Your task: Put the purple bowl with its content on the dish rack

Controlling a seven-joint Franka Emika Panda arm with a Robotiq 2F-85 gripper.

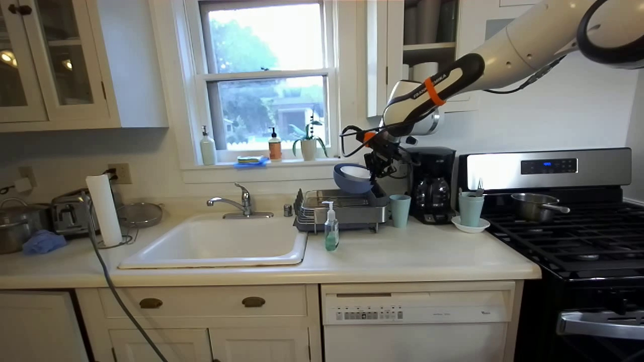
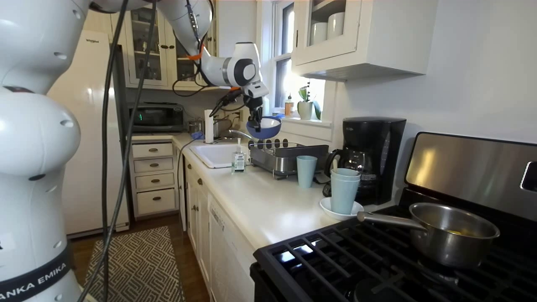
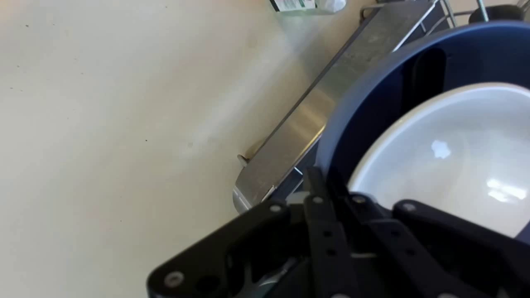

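Note:
The purple bowl (image 1: 347, 185) holds a smaller white bowl (image 1: 356, 173). My gripper (image 1: 373, 179) is shut on the purple bowl's rim and holds it in the air, tilted, over the dish rack (image 1: 372, 216). In an exterior view the purple bowl (image 2: 264, 133) hangs just above the prongs of the dish rack (image 2: 286, 165). In the wrist view the fingers (image 3: 325, 178) pinch the rim of the purple bowl (image 3: 337, 128), with the white bowl (image 3: 455, 153) inside. The metal edge of the dish rack (image 3: 302, 124) shows below. The bowl hides much of the rack there.
A soap bottle (image 1: 331, 234) stands at the rack's front. A teal cup (image 1: 400, 211) and a black coffee maker (image 1: 432, 186) stand beside the rack. The white sink (image 1: 226, 239) is on the rack's other side. A window sill (image 1: 297, 164) holds bottles and a plant.

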